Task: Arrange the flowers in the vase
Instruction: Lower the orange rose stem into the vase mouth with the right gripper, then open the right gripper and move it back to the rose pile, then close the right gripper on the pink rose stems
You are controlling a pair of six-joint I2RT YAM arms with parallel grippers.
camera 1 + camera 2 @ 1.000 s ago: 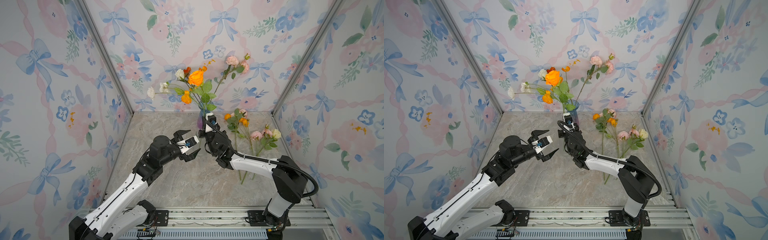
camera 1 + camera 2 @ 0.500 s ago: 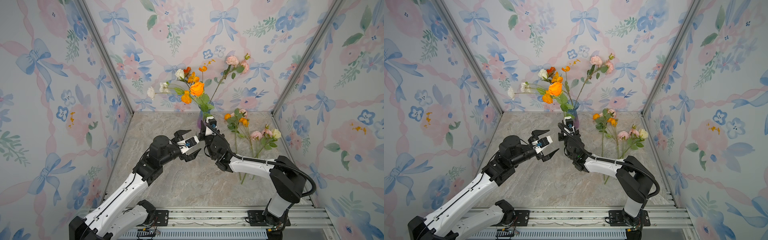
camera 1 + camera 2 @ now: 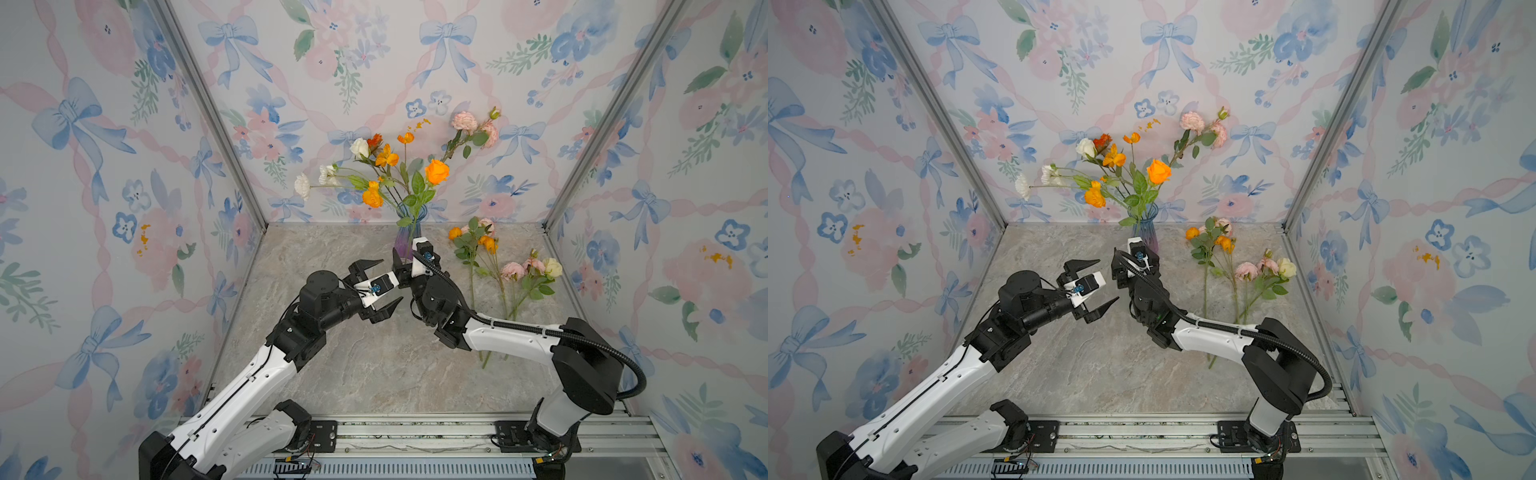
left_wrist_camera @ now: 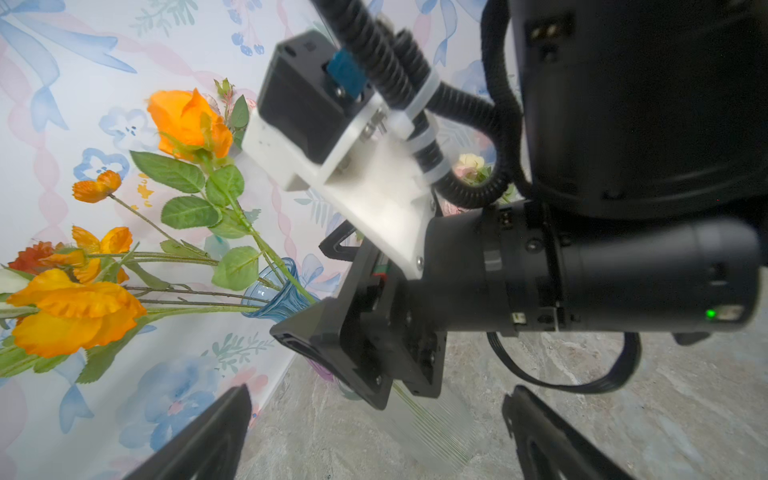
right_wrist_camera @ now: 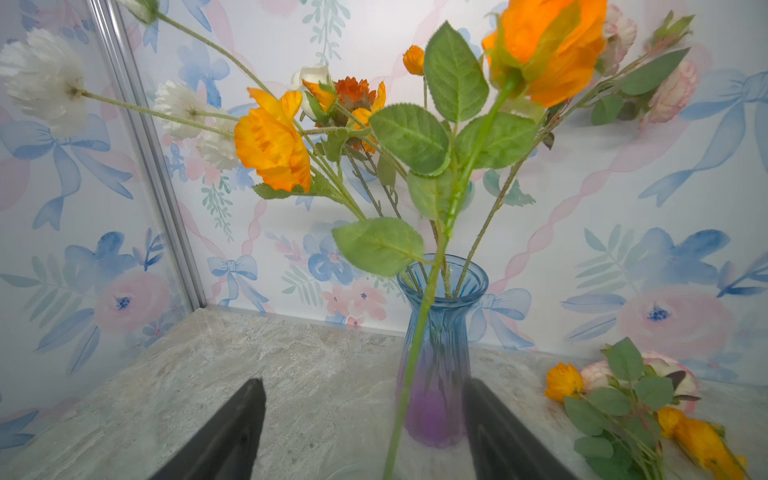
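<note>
**Operator:** Where are the flowers [image 3: 372,195]?

**Technician:** The larger share is in the vase [image 3: 409,232]. It stands upright at the back of the surface [image 3: 353,365], near the rear wall. White, orange and pink blooms fan out above its mouth.

**Operator:** And the orange rose [image 5: 548,54]?

**Technician:** Check it. In the right wrist view its stem crosses the rim and runs down the front of the glass, between the fingers of the right end effector [image 5: 365,415]. It appears to lie outside the vase and lean on the rim. The foot of the stem is out of frame, so seating cannot be confirmed. The bloom is partly cut off at the top of the frame.

**Operator:** End effector states?

**Technician:** Right: jaws spread wide and gripping nothing, with the vase just ahead of them. The stem passes between them without visible contact. Left end effector [image 3: 1108,279]: jaws fully apart and empty, held above the surface just beside the right one.

**Operator:** What is left to do?

**Technician:** In both top views, two loose groups lie flat on the surface to the right of the vase. An orange-and-pink group [image 3: 471,243] is near the vase, and a pink-and-pale-yellow group [image 3: 534,270] is further out. Their stems run partly under the right arm. Judgement: the task is past halfway. The rose's seating needs verifying, and several stems are not yet picked up and inserted.
</note>
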